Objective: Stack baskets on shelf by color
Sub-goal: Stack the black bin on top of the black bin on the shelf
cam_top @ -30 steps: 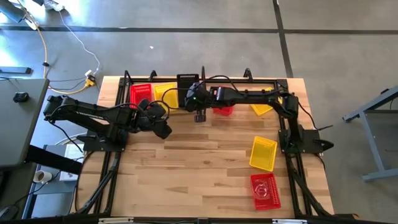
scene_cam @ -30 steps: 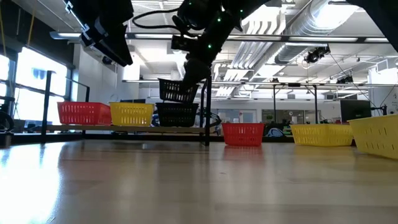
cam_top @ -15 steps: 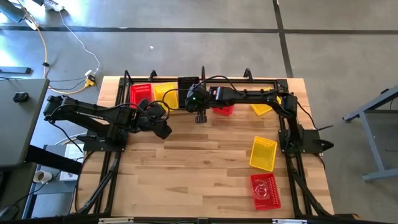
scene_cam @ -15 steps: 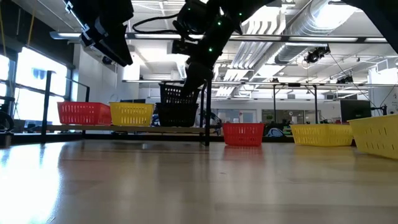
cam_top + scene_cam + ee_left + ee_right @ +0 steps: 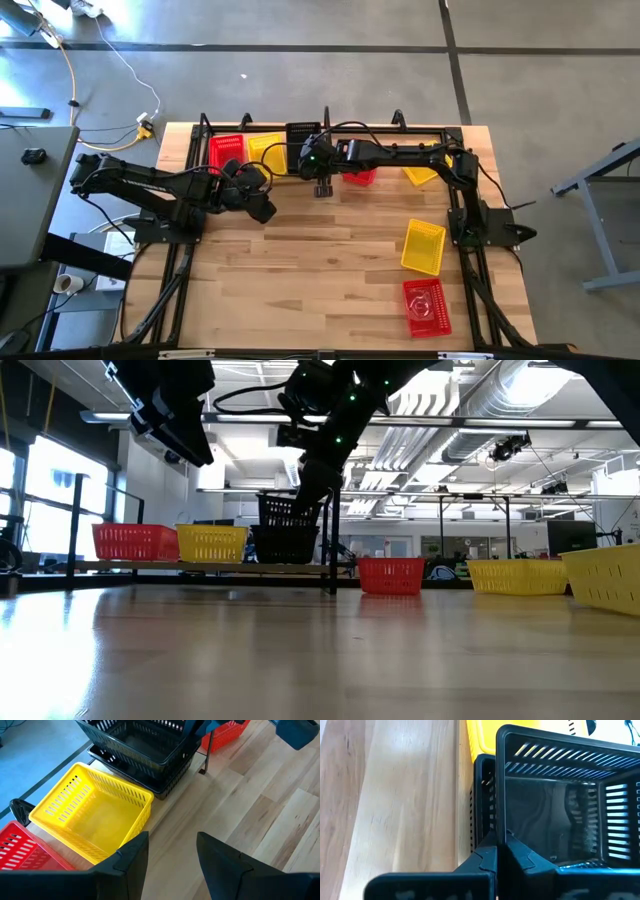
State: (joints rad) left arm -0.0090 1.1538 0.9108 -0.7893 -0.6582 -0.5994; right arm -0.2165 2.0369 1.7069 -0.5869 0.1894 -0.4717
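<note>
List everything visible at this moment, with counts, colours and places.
Black baskets: two; one on the shelf beside the yellow one, the other held tilted, partly nested into it.
Red baskets: three; shelf's left end, under the right arm, table's front right.
Yellow baskets: three; on the shelf, back right, right side.
Shelf: one, wood board with black tubing, back edge of the table.
Left gripper: open, empty, near the shelf.
Right gripper: shut on the upper black basket's rim.
</note>
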